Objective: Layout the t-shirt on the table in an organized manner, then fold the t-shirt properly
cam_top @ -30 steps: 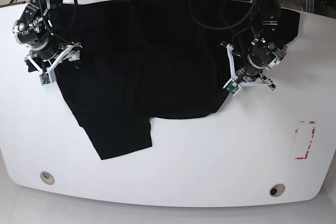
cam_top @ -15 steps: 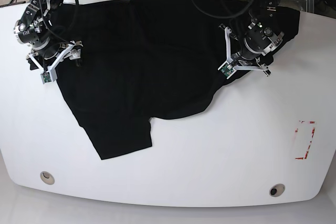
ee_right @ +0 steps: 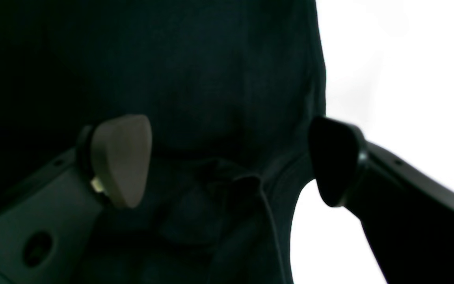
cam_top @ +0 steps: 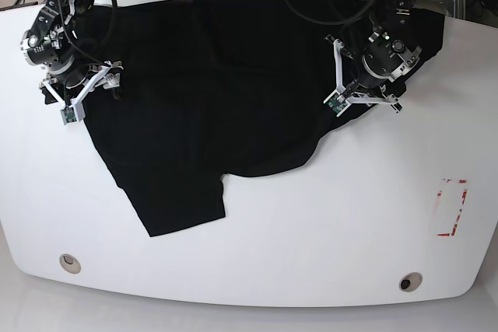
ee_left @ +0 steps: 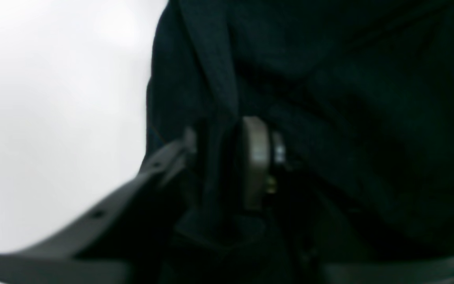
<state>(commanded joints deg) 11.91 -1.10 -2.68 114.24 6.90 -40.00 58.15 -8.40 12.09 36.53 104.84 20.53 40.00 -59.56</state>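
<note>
The black t-shirt [cam_top: 218, 91] lies spread over the far half of the white table [cam_top: 311, 223], with one sleeve pointing toward the near left. My left gripper [cam_top: 367, 101] sits at the shirt's right edge. In the left wrist view this gripper [ee_left: 221, 157] is shut on a raised fold of the t-shirt [ee_left: 349, 98], with bare table [ee_left: 53, 98] to its left. My right gripper [cam_top: 99, 92] is at the shirt's left edge. In the right wrist view it [ee_right: 227, 161] stands open over the t-shirt [ee_right: 211, 79], its pads [ee_right: 120, 157] wide apart and nothing held.
Two round grey grommets [cam_top: 69, 262] [cam_top: 410, 281] sit near the table's front edge. A red tape rectangle [cam_top: 451, 207] marks the right side. Cables and floor lie beyond the far edge. In the right wrist view white table [ee_right: 400, 79] shows to the right of the shirt.
My left gripper has moved toward the far edge, pulling the shirt's right edge with it. The right arm has hardly moved.
</note>
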